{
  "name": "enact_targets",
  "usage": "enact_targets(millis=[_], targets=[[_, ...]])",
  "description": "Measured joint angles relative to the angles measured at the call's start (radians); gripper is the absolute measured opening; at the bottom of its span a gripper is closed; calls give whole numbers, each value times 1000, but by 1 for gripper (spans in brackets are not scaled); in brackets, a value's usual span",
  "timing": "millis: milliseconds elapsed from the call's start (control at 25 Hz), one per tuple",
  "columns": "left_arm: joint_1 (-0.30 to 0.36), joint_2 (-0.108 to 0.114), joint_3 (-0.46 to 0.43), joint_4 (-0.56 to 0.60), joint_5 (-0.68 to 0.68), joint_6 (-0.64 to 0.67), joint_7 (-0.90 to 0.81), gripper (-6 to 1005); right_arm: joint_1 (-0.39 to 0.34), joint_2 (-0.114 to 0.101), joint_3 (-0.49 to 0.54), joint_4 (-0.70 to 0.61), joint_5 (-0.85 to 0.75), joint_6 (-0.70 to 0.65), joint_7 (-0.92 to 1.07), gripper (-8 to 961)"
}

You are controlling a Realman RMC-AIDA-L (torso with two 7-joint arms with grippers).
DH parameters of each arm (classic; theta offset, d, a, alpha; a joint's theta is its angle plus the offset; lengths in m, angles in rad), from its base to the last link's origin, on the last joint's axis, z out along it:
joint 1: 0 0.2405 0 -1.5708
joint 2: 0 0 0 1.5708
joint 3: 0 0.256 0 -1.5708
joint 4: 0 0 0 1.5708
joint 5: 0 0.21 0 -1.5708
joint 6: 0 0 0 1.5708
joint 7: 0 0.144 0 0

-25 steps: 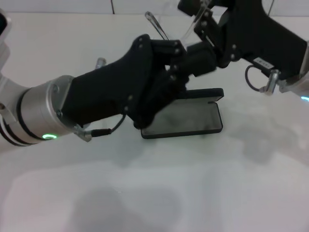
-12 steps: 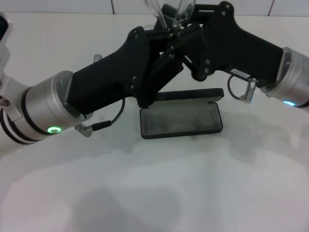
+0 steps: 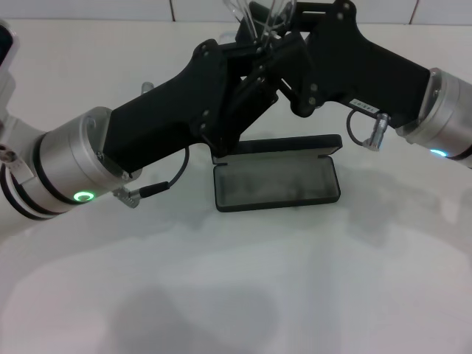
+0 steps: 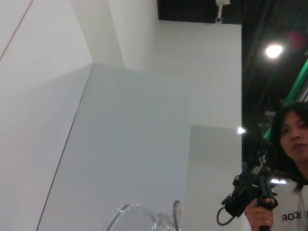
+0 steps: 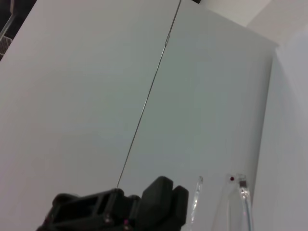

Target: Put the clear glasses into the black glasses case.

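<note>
Two arms meet above the far edge of the scene, but nearest the robot lies only bare white counter (image 3: 243, 295). Beyond it sits the black glasses case (image 3: 276, 184), open, its grey-lined tray facing up and its lid standing behind, presumably left so to receive the glasses from above. Past and above the case, the left gripper (image 3: 247, 81) and the right gripper (image 3: 295, 55) are pressed close together, both tilted upward. The clear glasses (image 3: 258, 15) stick up between them, well above the case and not yet in it; both wrist views catch transparent parts of the frame against the wall. This looks like a hand-over or a joint re-grip to fold or turn the glasses before lowering them. Which jaws actually clamp the frame, and how wide the right pair stands, I cannot tell, since the black bodies overlap there; the left pair stands only slightly open.
</note>
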Motion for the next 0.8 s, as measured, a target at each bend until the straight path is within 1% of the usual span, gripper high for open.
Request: enact_targets(millis=[360,520,800], targets=[[-4,0,-1,1,-1,-7,1,55,8,0,-23,-4,-12,34,-15,145],[-2,0,-2,1,-2,-16,1,55,9,0,-41,-30,-33,70,-16,146],[4,0,-1,1,-3,-23,1,55,-7,0,-51,-52,-36,91,-31,146]])
